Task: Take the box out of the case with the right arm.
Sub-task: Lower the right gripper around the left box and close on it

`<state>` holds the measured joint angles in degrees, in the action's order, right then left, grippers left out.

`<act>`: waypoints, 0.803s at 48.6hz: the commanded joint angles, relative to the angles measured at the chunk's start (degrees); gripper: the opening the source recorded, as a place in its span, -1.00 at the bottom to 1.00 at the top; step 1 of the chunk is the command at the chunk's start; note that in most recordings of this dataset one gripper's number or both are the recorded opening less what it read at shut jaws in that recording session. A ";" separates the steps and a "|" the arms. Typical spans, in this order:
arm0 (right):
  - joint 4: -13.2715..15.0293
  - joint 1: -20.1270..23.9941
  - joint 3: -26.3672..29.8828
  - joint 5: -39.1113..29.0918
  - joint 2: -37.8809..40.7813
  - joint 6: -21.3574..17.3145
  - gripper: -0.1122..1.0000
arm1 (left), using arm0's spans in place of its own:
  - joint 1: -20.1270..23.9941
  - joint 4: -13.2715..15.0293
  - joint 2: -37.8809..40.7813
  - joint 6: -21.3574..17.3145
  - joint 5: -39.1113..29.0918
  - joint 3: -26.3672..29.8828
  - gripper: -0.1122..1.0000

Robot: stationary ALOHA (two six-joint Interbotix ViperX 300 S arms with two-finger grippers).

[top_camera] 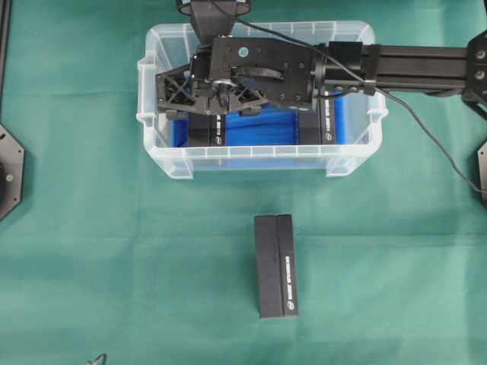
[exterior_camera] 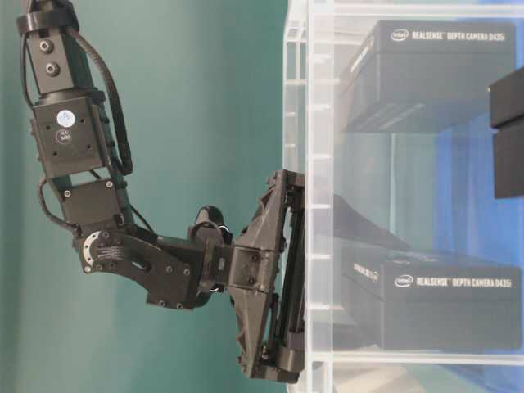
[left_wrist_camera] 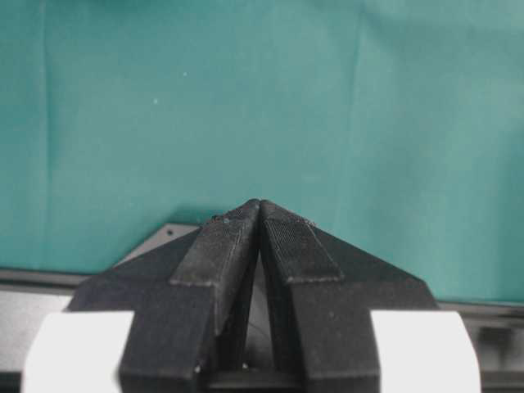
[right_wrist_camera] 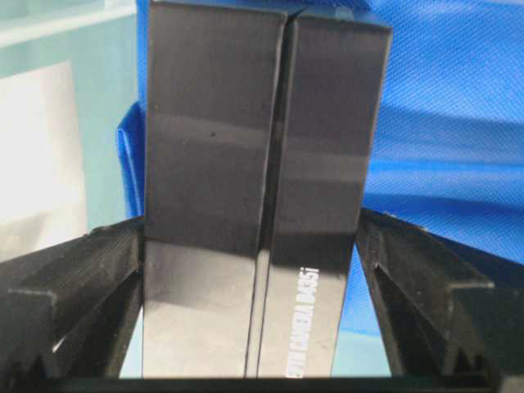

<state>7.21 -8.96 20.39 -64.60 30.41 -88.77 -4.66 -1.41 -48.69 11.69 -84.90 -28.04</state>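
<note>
Black RealSense camera box [right_wrist_camera: 254,205] on case [top_camera: 259,158] floor, bracketed by wide-open right gripper [right_wrist_camera: 254,270], not gripped; risk: fingers [right_wrist_camera: 74,278] catching box edges or clear wall if closure skews.

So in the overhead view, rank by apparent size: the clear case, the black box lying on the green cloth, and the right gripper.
1. The case, clearly largest.
2. The right gripper; it sits nearer the camera, so its lead over the box is unsure.
3. The box on the cloth.
</note>
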 commanded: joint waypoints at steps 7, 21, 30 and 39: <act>-0.79 0.35 0.44 0.35 -0.79 0.00 0.88 | -0.09 -0.18 -0.09 0.09 0.18 0.62 -0.76; -1.41 0.35 0.44 0.26 -0.53 -0.18 0.81 | -0.09 -0.18 -0.09 0.09 -0.88 0.62 -0.76; -1.23 0.53 0.53 0.35 -0.53 -1.85 0.47 | -0.09 -0.18 -0.09 0.09 -0.88 0.62 -0.76; -1.23 0.62 0.62 -0.44 -0.53 -2.11 0.47 | -0.09 -0.18 -0.09 0.09 -0.88 0.62 -0.76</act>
<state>5.89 -8.70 20.39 -64.69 31.03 -90.79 -4.66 -1.41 -49.04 11.69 -85.96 -28.04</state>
